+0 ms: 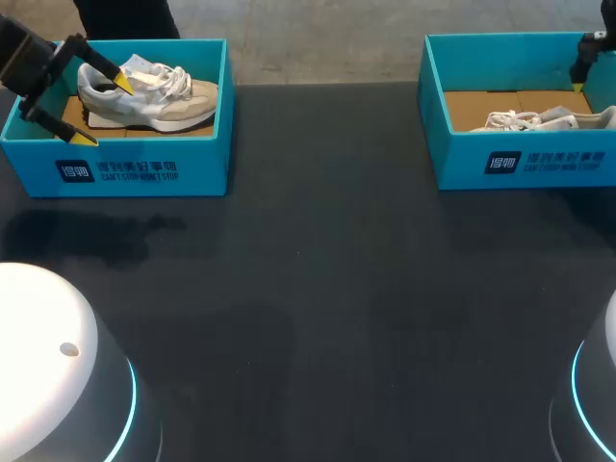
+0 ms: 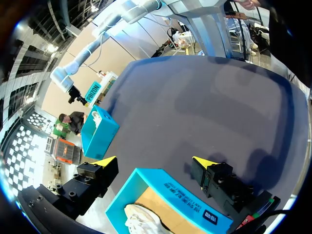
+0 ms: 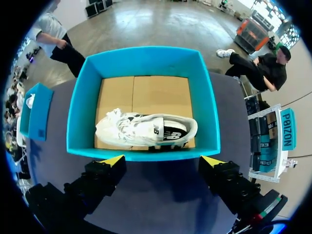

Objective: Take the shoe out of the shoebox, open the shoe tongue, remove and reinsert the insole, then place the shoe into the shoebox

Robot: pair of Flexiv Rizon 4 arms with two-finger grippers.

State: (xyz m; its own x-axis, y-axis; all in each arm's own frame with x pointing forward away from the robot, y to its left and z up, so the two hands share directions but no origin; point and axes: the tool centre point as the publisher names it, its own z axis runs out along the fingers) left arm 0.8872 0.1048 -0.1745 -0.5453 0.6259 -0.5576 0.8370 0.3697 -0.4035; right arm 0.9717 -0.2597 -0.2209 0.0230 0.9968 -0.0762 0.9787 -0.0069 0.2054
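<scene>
Two teal boxes are being carried on the tabletop (image 1: 318, 289), one at its far left corner and one at its far right corner. In the left shoebox (image 1: 144, 173) a beige shoe (image 1: 164, 101) is sitting on its sole. Its long axis is running along the tabletop's far edge, with the heel toward the left edge and the toe toward the middle.

The left jaws are being held wide and empty over the heel end. One yellow tip (image 1: 120, 82) is hanging above the collar and the other is near the box's front wall, so the opening is being presented roughly across the shoe's width.

The right jaws, equally wide and empty, are being held short of the right shoebox (image 3: 141, 61). Ahead of them a white shoe (image 3: 146, 130) is sitting on its sole, its length running parallel to the line between the tips.

The left jaws are being judged the nearer pair. A straight descent onto the heel looks like all that is being called for.
</scene>
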